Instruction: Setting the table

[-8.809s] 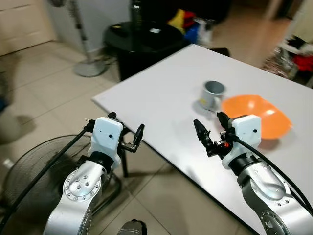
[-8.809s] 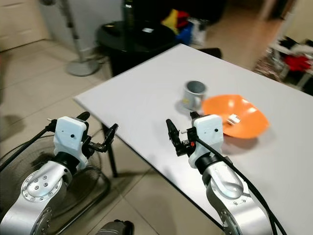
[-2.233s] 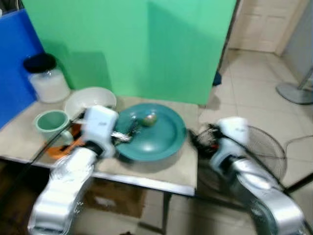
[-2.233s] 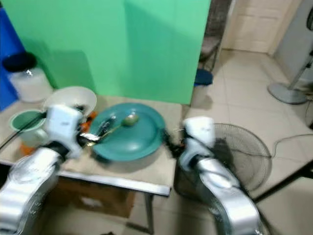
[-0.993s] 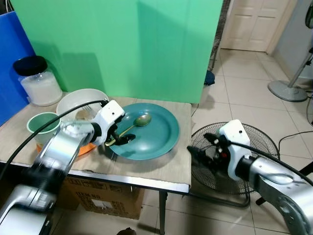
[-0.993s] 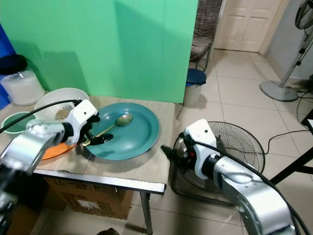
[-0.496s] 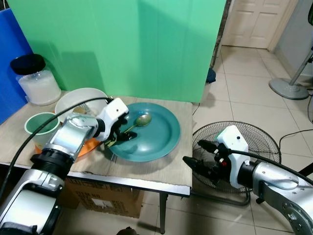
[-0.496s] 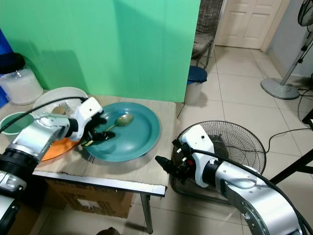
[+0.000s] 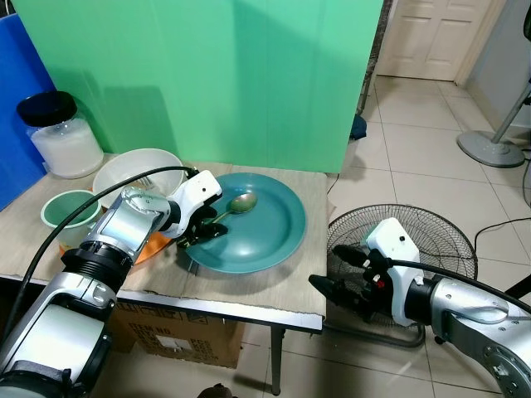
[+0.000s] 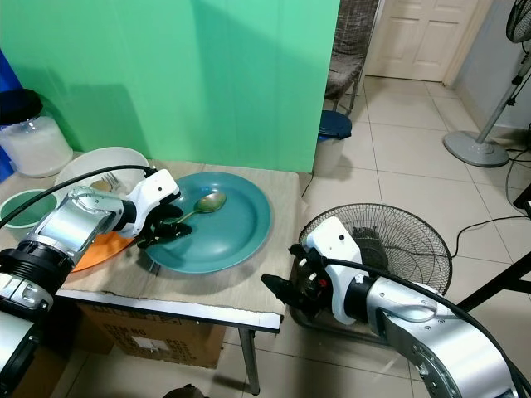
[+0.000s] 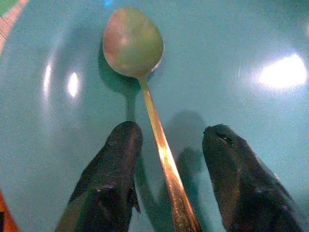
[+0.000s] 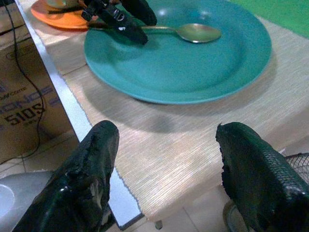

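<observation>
green backdrop behind worktop | teal plate under left hand | white bowl, green cup beyond left hand's outer side | left hand fingers spread, straddling gold spoon handle, not gripping | right hand wide apart, off worktop edge, near floor fan

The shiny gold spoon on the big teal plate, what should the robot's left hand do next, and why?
Probably close its fingers on the handle. The left hand is open, with one black finger on each side of the thin gold spoon, which lies flat on the round teal plate. It looks lined up for the grasp, so pinching the handle should come before any lifting.
</observation>
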Controlling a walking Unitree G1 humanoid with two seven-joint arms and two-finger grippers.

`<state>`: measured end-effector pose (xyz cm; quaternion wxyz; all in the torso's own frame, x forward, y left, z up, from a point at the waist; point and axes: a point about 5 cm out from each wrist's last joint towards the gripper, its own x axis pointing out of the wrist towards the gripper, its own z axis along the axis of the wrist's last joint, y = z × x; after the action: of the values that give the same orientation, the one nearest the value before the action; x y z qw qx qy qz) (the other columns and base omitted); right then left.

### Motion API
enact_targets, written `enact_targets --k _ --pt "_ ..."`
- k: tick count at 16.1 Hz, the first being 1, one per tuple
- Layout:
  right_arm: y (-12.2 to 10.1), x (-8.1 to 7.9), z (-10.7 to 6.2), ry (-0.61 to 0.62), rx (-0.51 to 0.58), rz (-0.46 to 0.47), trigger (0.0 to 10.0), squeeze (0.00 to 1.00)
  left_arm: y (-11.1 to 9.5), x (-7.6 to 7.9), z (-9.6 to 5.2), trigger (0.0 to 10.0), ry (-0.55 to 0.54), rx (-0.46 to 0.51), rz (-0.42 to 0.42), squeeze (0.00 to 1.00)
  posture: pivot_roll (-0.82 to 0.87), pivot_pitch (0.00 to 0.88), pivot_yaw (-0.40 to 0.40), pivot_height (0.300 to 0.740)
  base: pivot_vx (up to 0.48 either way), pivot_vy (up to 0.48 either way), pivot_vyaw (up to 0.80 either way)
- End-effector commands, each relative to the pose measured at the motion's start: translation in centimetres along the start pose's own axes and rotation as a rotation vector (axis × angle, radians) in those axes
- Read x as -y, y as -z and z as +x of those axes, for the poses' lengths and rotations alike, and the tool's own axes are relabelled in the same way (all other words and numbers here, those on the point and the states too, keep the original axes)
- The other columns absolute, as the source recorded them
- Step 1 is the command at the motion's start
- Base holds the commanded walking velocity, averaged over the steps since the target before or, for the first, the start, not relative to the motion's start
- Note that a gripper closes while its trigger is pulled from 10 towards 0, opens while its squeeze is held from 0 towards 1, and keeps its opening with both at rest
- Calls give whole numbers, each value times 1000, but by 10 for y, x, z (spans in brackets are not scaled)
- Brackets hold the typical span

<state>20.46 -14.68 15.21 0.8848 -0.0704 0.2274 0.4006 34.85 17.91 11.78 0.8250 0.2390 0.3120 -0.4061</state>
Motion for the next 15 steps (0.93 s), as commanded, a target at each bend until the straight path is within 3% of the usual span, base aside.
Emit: enact_targets --k 1,13,15 --pt "-1 -6 -2 -35 -2 -10 10000 0 -7 -1 1 0 11 -4 32 0 92 0 31 740 0 0 0" --pt "-1 -8 -2 -49 -7 -13 10000 0 -11 1 7 0 42 12 29 0 91 0 32 740 0 0 0" --pt "-1 -7 -2 -46 -7 -14 10000 0 -18 1 6 0 36 58 40 0 92 0 30 740 0 0 0"
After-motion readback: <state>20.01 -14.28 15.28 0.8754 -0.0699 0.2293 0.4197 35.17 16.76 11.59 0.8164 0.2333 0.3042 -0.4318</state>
